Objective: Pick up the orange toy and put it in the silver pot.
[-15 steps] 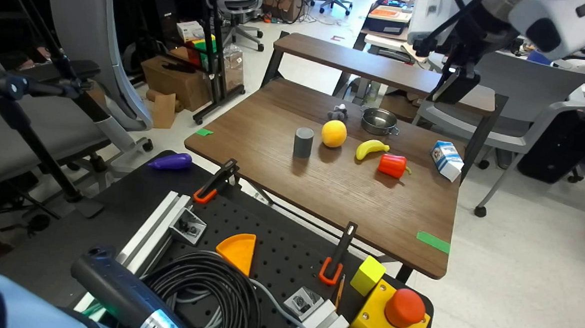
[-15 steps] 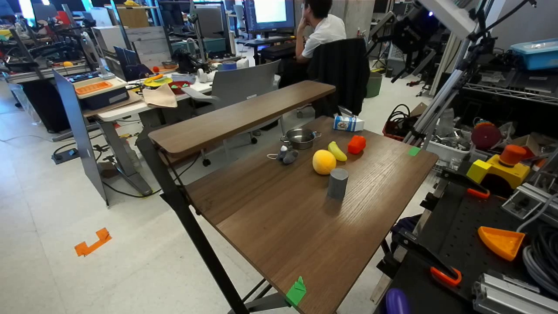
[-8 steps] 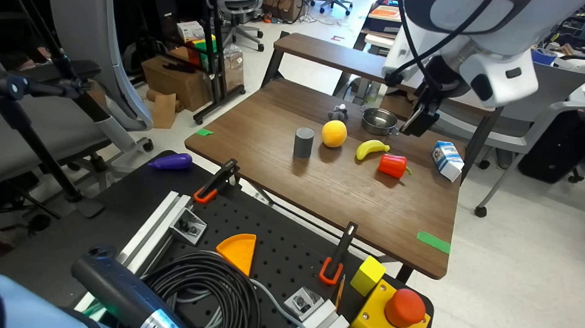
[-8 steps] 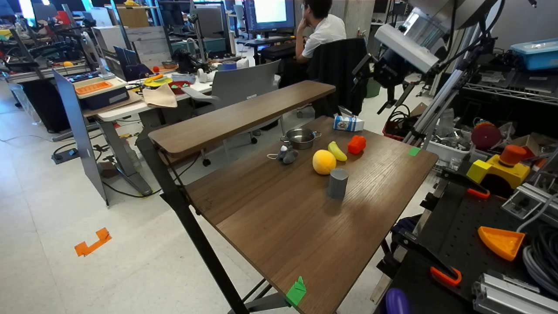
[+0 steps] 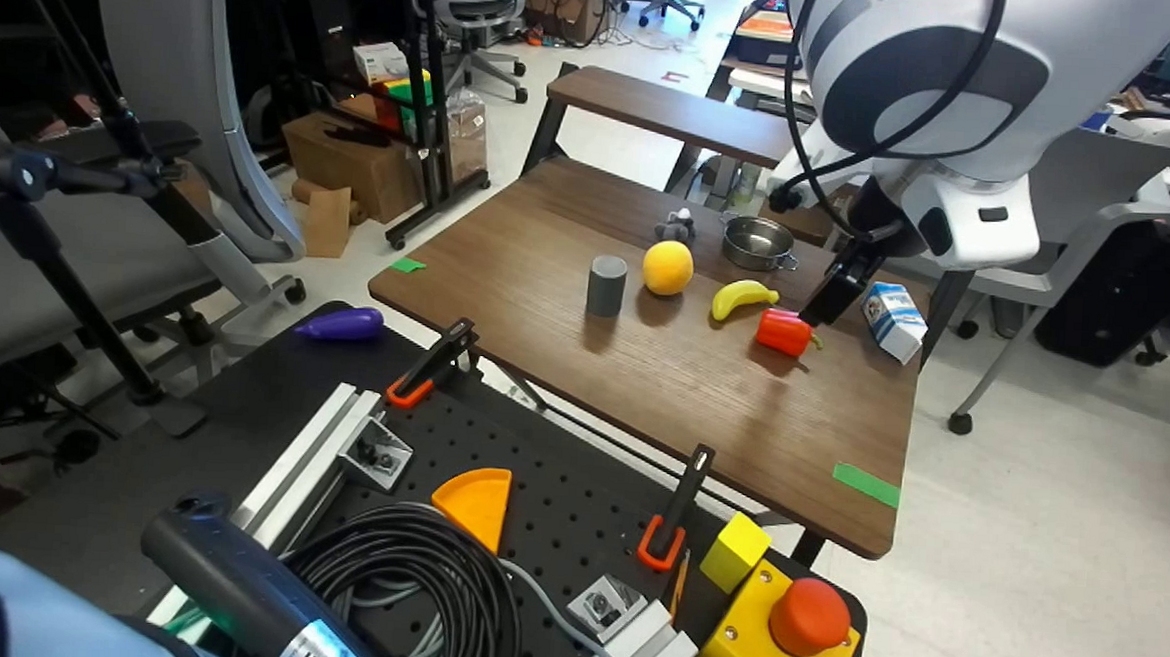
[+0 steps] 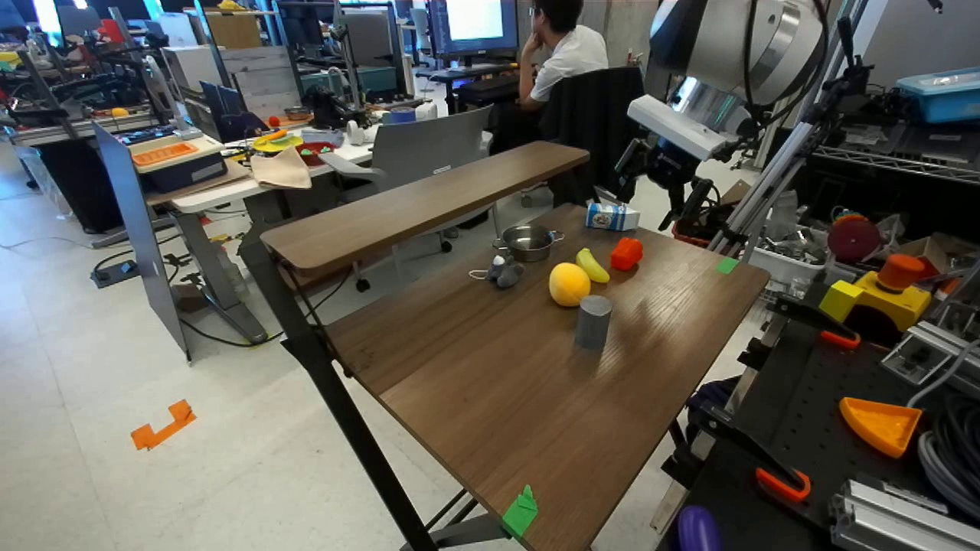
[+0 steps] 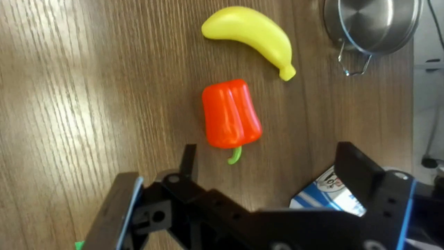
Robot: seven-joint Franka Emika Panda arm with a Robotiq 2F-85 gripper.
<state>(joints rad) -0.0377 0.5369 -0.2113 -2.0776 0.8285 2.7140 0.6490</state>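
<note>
Wrist view: the orange toy [image 7: 229, 113] lies beyond and below the splayed tool [image 7: 267, 148].

On the brown table [image 5: 540, 226], a yellow banana [image 7: 256, 30] is seen lying near a round yellow fruit [image 5: 667, 268], and close to that a grey cylinder [image 5: 606, 286] is stood upright! A small grey plush animal [image 6: 504, 272] is spotted near the fruit too, and a blue-and-white carton [image 6: 612, 216] is laid on its side, close to the table's edge. Green tape [image 5: 866, 484] is stuck near two of the corners. Over to the black perforated board [image 5: 584, 529]: a coil of cable [image 5: 453, 562] is heaped there, just beside an orange wedge-shaped tray [image 5: 476, 503]. And in an exterior view, a person [image 6: 570, 57] in white is caught seated near a lit screen [image 6: 475, 19]!
</note>
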